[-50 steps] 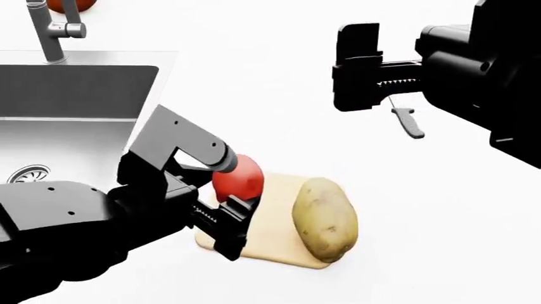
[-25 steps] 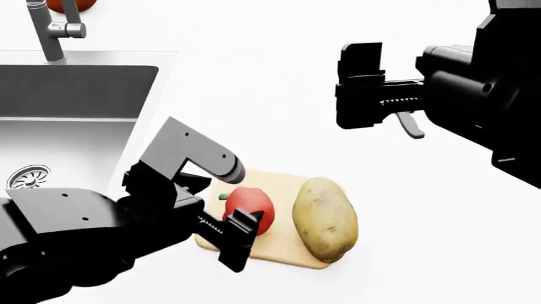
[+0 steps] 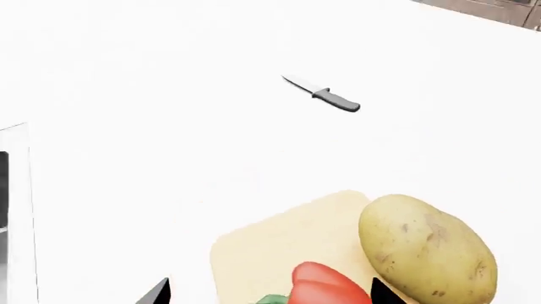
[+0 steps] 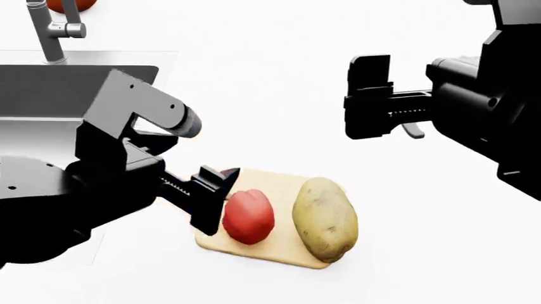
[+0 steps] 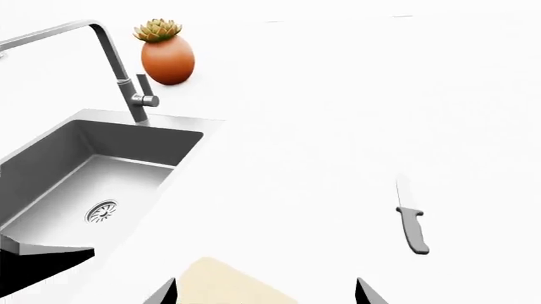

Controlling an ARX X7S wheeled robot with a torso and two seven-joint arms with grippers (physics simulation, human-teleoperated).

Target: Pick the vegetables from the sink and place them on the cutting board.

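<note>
Lying on cutting board point(image 4: 275, 250): red pepper point(image 4: 248, 216) & potato point(image 4: 325, 219), side by side.
L gripper point(image 4: 213, 201): fingers apart, holding nothing, beside pepper.
R gripper point(image 4: 369, 106): fingers apart, holding nothing.
Writing: can't see any.

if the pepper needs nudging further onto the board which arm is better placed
Probably the left: its open left gripper sits right beside the pepper on the cutting board. The right gripper hangs well away.
</note>
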